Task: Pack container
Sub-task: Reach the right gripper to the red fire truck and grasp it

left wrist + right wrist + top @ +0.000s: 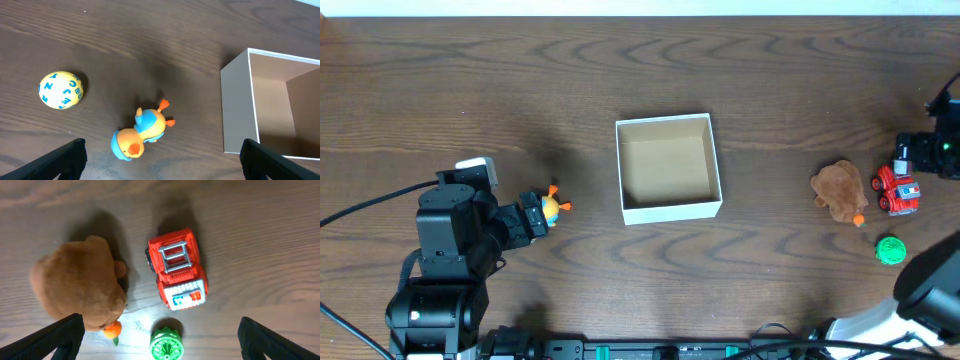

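Note:
The container [672,210] is a white square box with a tan inside, standing empty at the table's middle; its wall [235,100] shows at the right of the left wrist view. A yellow and blue duck toy [552,208] [142,134] lies on its side left of the box. My left gripper [533,217] [162,164] hangs open high above the table near the duck. A brown plush [839,190] [80,287], a red fire truck [900,190] [177,267] and a green round toy [890,249] [167,345] lie at the right. My right gripper [912,158] [162,339] is open over them.
A yellow ball with blue letters [60,90] rests left of the duck; the left arm hides it from overhead. A small orange piece [858,220] [113,329] sits at the plush's lower edge. The arm bases and cables line the front edge.

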Controlling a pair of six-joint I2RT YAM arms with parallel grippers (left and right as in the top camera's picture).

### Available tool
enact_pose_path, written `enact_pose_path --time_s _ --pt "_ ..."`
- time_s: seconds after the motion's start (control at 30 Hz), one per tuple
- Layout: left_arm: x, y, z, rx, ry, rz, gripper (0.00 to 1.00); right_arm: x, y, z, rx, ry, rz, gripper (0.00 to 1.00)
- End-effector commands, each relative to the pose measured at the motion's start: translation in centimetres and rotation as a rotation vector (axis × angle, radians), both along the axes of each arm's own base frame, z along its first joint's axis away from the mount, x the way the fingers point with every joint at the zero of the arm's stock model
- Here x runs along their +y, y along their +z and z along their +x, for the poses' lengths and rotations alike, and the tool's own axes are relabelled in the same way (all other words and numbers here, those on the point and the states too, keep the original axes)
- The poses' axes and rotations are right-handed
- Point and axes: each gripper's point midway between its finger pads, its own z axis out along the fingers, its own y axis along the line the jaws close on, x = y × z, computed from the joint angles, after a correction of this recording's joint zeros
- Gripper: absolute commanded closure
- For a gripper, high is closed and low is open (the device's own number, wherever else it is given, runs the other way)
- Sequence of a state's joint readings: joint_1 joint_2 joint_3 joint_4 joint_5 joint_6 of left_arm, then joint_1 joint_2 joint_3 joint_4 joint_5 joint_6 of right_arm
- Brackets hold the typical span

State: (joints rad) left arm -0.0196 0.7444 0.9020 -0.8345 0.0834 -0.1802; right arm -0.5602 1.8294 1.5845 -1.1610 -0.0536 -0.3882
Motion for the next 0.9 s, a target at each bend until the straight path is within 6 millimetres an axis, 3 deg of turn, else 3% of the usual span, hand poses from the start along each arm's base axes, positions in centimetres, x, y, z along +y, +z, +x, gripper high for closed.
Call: enact_pose_path --time_s 0.0,0.43,0.87 --pt "-0.1 0.8 0.1 -0.020 -0.004 -0.008 0.02 -0.5 -1.5 0.0 0.031 0.025 0.012 0.01" --pt "-0.1 0.8 0.1 -0.019 -0.004 -0.008 0.02 -2.3 -7.1 -1.7 0.134 -0.036 0.083 0.04" --pt "-0.1 0.8 0.1 -0.018 -0.003 -0.009 0.02 -2.7 -9.1 -2.1 0.121 -0.048 0.076 0.04"
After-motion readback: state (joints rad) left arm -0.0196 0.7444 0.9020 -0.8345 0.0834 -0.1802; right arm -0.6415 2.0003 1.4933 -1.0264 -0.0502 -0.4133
